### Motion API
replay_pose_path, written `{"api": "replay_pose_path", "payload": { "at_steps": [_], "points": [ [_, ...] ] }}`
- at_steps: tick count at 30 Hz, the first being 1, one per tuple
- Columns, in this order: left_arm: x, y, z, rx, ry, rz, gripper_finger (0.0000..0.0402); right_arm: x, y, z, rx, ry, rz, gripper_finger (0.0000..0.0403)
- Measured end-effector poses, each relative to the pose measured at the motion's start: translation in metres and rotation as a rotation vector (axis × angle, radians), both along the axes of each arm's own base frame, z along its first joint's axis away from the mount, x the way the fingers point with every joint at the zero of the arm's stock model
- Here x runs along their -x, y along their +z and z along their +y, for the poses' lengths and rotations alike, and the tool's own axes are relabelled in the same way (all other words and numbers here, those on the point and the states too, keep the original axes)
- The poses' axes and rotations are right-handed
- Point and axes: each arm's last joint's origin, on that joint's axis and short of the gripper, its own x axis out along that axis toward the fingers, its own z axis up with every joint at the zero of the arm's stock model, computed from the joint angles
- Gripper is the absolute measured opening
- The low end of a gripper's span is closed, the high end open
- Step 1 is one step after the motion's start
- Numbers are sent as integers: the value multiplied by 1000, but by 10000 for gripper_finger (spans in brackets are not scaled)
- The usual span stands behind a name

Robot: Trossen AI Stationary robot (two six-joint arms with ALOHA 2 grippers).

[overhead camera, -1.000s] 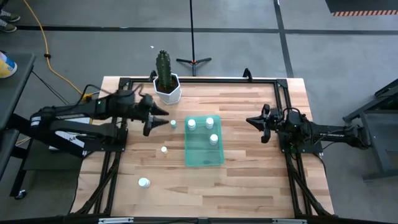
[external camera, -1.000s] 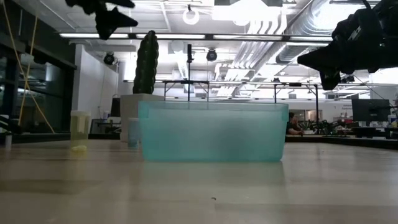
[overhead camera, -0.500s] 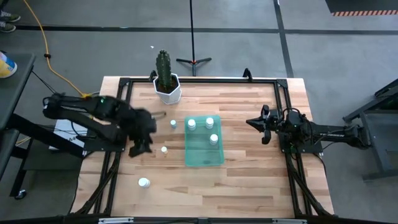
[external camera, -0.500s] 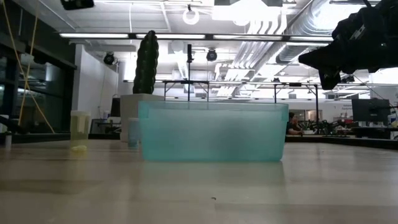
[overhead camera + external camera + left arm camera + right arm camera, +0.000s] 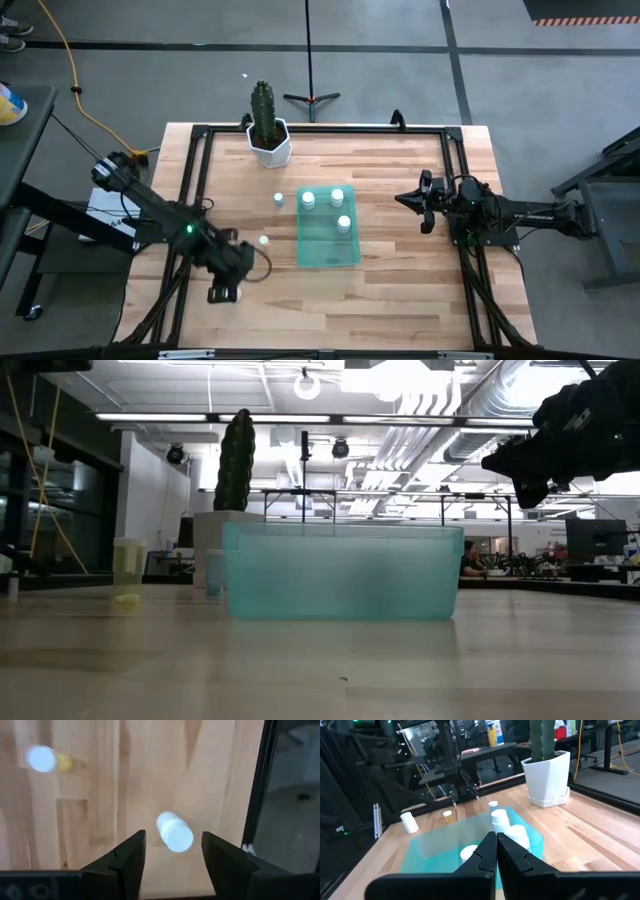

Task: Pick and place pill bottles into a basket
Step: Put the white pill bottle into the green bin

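A pill bottle (image 5: 174, 831) stands upright on the tabletop (image 5: 400, 290), between the spread fingers of the left end effector (image 5: 172, 857); contact seems absent, though the view blurs. Beyond it, two bottles stand loose and three sit in the green basket (image 5: 328, 255). The right end effector (image 5: 405, 197), pressed together, hovers past the basket's far side.

table (image 5: 400, 280): pale wood planks, matt | basket (image 5: 328, 250): translucent green plastic, glossy
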Motion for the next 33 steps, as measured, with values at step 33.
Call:
{"api": "replay_pose_path", "payload": {
  "at_steps": [33],
  "points": [
    [-6, -109, -47, -96, -65, 301, 334, 0, -4, 1, -6, 44, 42, 1]
  ]
}}
